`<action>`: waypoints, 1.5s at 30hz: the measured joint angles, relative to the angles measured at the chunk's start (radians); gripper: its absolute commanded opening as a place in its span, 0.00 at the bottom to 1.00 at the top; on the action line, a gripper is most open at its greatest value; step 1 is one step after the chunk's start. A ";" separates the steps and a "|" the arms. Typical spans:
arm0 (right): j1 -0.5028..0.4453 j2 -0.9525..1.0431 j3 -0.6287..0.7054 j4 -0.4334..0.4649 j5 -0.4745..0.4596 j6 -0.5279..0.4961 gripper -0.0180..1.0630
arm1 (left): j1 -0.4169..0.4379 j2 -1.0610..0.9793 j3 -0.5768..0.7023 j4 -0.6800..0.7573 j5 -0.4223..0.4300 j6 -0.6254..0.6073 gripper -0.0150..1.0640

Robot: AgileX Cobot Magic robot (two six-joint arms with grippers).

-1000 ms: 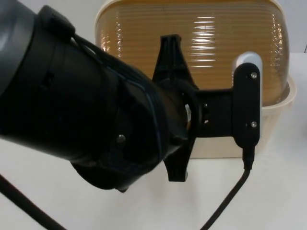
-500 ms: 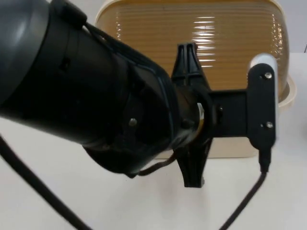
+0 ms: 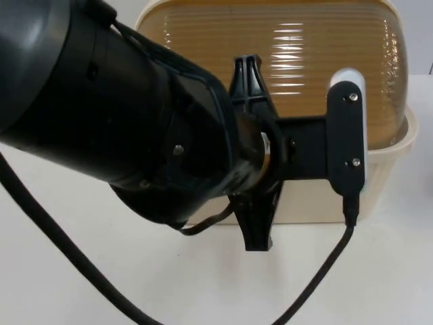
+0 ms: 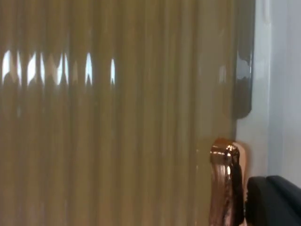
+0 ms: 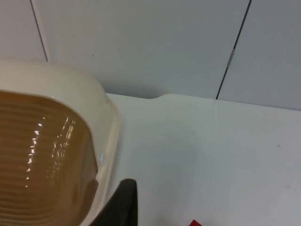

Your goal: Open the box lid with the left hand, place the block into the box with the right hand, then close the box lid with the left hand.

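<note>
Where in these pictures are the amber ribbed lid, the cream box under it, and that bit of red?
amber ribbed lid (image 3: pixel 304 54), top view, on its ribbed dome.
cream box (image 3: pixel 389 159), top view, on its right wall below the rim.
red thing (image 5: pixel 194 223), right wrist view, on its visible corner.

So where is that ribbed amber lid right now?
In the top view the amber lid sits down on its cream box at the table's far middle, directly behind the left arm's tool.

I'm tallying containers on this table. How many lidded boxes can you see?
1: a cream plastic box with a ribbed amber translucent lid, lid down, at the table's far side behind the left arm; that arm may hide others.
</note>
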 measured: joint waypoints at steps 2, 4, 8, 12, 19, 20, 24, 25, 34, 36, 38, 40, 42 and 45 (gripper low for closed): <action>0.000 0.000 0.000 0.000 0.000 0.000 0.99 | 0.000 0.000 -0.003 0.000 0.000 0.000 0.01; 0.000 0.000 0.000 0.000 0.000 0.000 0.99 | 0.000 0.000 -0.010 0.000 0.014 0.000 0.01; 0.000 0.000 0.000 -0.002 0.000 0.000 0.99 | 0.000 0.000 -0.028 0.000 0.049 0.018 0.01; 0.000 0.000 0.000 -0.002 0.000 0.000 0.99 | 0.000 0.000 -0.062 -0.002 0.066 0.053 0.01; 0.000 0.000 0.000 -0.004 0.000 0.000 0.99 | 0.007 0.000 -0.116 -0.004 0.072 0.071 0.01; 0.000 0.000 0.000 -0.004 0.000 0.000 0.99 | 0.024 0.000 -0.140 -0.004 0.067 0.071 0.01; 0.000 0.000 0.000 -0.004 0.000 0.000 0.99 | 0.067 -0.002 -0.189 0.004 0.048 0.073 0.01; 0.000 0.000 0.000 -0.004 0.000 0.000 0.99 | 0.090 -0.002 -0.206 0.007 0.044 0.076 0.01; 0.000 0.000 0.000 -0.004 0.000 0.000 0.99 | 0.195 0.002 -0.275 0.005 0.024 0.105 0.01; 0.000 0.000 0.000 -0.004 0.000 0.000 0.99 | 0.200 0.002 -0.276 0.005 0.023 0.105 0.01; 0.000 0.000 0.000 -0.004 0.000 0.000 0.99 | 0.200 0.002 -0.276 0.005 0.024 0.108 0.01; 0.000 0.000 0.000 -0.004 0.000 0.000 0.99 | 0.200 0.002 -0.276 0.005 0.027 0.109 0.01; 0.000 0.000 0.000 -0.004 0.000 0.000 0.99 | 0.191 0.002 -0.276 0.005 0.054 0.109 0.01; 0.000 0.000 0.000 -0.004 0.000 0.000 0.99 | 0.178 0.002 -0.276 0.003 0.092 0.109 0.01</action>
